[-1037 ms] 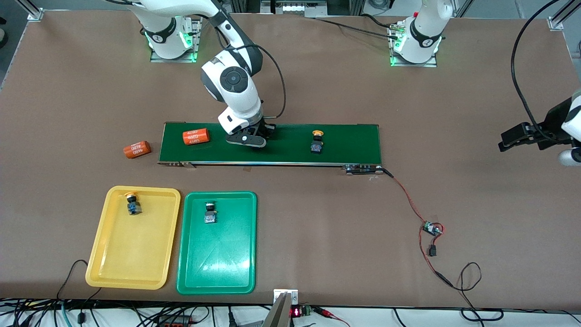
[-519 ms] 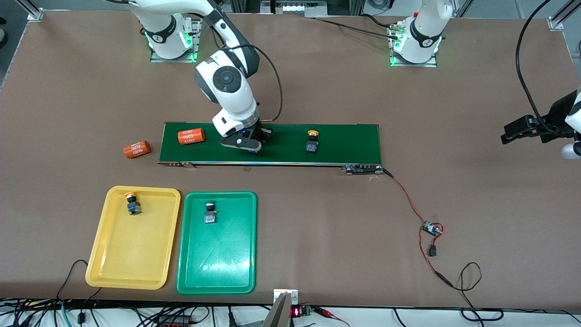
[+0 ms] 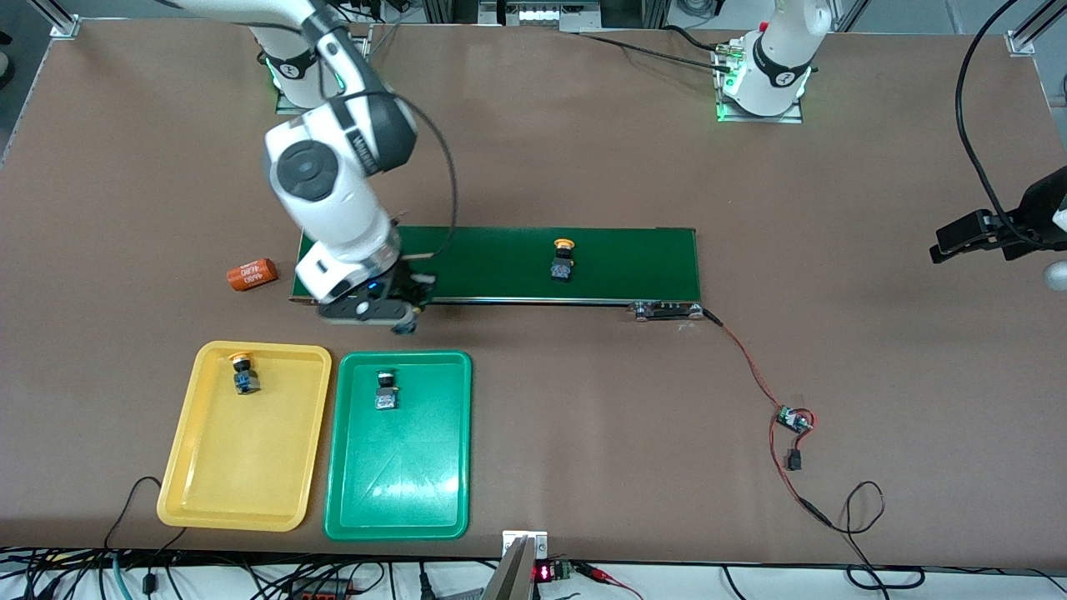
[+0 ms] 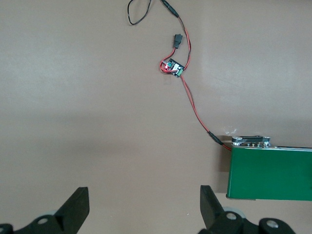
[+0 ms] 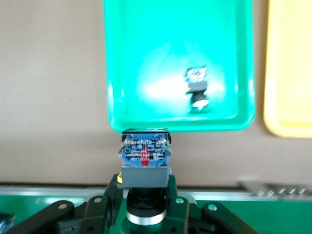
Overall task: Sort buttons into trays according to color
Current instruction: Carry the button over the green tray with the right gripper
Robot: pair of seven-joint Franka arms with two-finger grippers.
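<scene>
Right end effector (image 3: 403,321) gripping button (image 5: 145,156), orange cylinder (image 3: 251,273) nearby

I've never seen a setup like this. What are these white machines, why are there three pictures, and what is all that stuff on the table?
The white machines are two robot arms bolted to a brown table. The wide picture looks down from across the table; the other two come from cameras on each arm's wrist.

The right gripper hangs over the table between the dark green belt and the green tray, shut on a small push-button switch; its cap colour is hard to tell. The left gripper waits, open, past the belt at the left arm's end of the table.

A yellow button lies on the belt. The green tray holds one button, and the yellow tray beside it holds another. An orange cylinder lies off the belt's end, and a red wire runs to a small circuit board.
</scene>
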